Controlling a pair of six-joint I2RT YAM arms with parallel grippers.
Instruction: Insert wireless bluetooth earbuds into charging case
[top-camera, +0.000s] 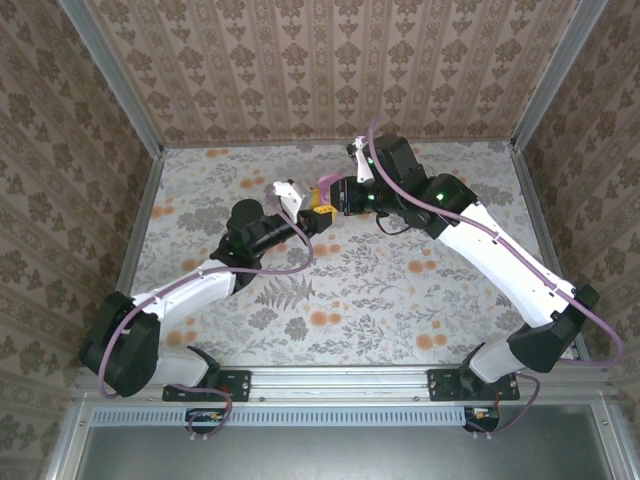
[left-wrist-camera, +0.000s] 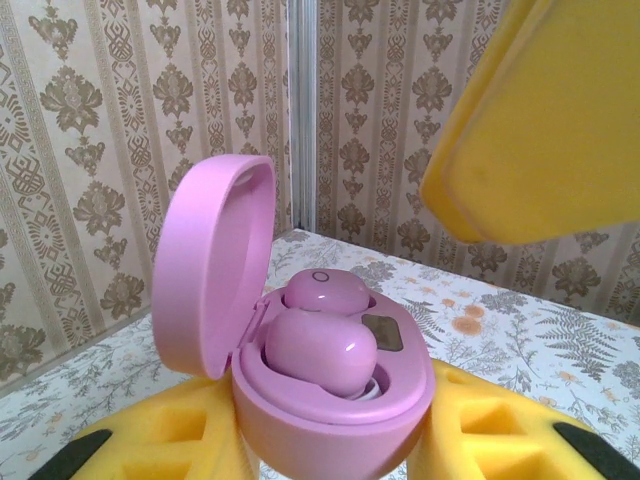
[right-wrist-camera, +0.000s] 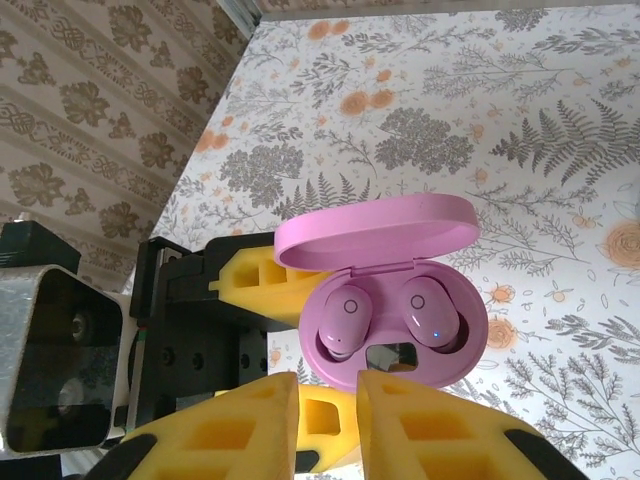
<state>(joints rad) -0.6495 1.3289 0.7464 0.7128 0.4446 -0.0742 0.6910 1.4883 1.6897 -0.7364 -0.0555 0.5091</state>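
The pink charging case (left-wrist-camera: 335, 405) stands with its lid (left-wrist-camera: 215, 265) swung open, and my left gripper (left-wrist-camera: 335, 440) is shut on its base between yellow fingers. Both pink earbuds lie in the wells. One earbud (right-wrist-camera: 432, 312) sits flat with a small blue light on. The other earbud (right-wrist-camera: 345, 325) is slightly tilted, with a white tip (left-wrist-camera: 372, 392) showing at its edge. My right gripper (right-wrist-camera: 328, 400) hovers just above the case, slightly open, with nothing between its fingers. From above, the case (top-camera: 325, 187) is held over the middle back of the table, between the two wrists.
The floral table (top-camera: 400, 290) spreads out below both arms. Patterned walls with metal corner posts (left-wrist-camera: 303, 110) close in the back and sides. A yellow finger (left-wrist-camera: 540, 130) of the right gripper hangs close over the case.
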